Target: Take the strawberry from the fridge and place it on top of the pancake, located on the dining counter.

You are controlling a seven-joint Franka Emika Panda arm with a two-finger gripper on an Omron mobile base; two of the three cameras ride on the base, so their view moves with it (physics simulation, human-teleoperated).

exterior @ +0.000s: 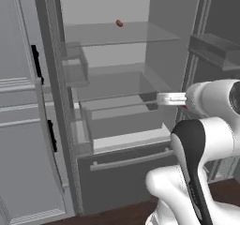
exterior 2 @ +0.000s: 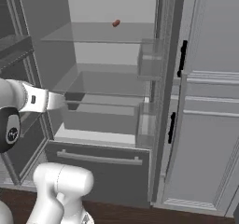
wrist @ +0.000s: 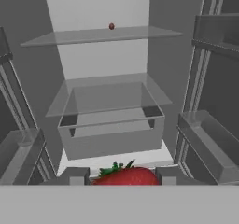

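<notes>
The fridge (exterior: pixel 126 177) stands open in front of me, both doors swung wide and its glass shelves nearly bare. In the hand view a red strawberry (wrist: pixel 126 176) with green leaves sits between my two grey fingers (wrist: pixel 74 175), and my gripper (wrist: pixel 122 177) is shut on it. From the base views the gripper (exterior: pixel 150 101) (exterior 2: pixel 72 101) hovers just in front of the clear crisper drawer (wrist: pixel 112 125), at mid-shelf height. The pancake and the dining counter are out of view.
A small red item (exterior: pixel 119 23) (exterior 2: pixel 115 23) (wrist: pixel 111 26) lies on the upper glass shelf. Door bins (exterior: pixel 215 50) (exterior 2: pixel 149 59) jut out on both sides. Light grey cabinets (exterior: pixel 23 125) (exterior 2: pixel 210 125) flank the fridge. The bottom drawer handle (exterior 2: pixel 100 158) sits below.
</notes>
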